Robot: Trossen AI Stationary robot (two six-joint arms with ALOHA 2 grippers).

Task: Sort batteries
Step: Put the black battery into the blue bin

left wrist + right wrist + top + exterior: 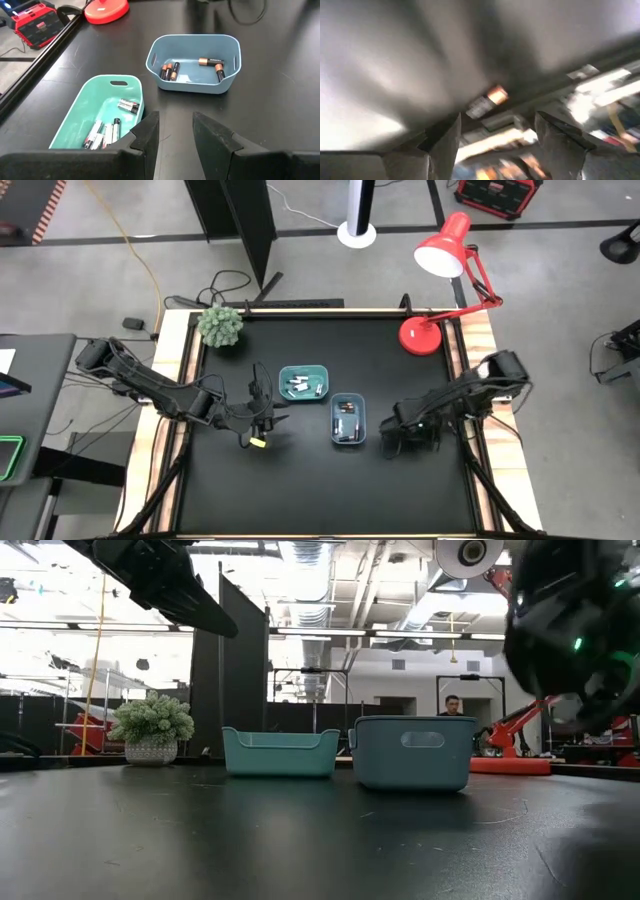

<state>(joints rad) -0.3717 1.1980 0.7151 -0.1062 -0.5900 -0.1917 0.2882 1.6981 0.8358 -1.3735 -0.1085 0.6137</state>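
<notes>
The teal tray [82,117] holds several white and silver batteries [102,135], lying on its floor. The blue tray [195,80] holds several dark batteries with copper ends [169,71], also lying flat. Both trays stand side by side at the table's middle [304,383] [348,420]. My left gripper [175,137] hovers left of the teal tray [262,418], open and empty. My right gripper [495,142] is raised well above the table just right of the blue tray [392,442], open with nothing between its fingers.
A red desk lamp [440,290] stands at the far right corner and a small potted plant [221,326] at the far left. A person [452,706] shows in the room beyond. The dark table [320,490] lies bare on the near side.
</notes>
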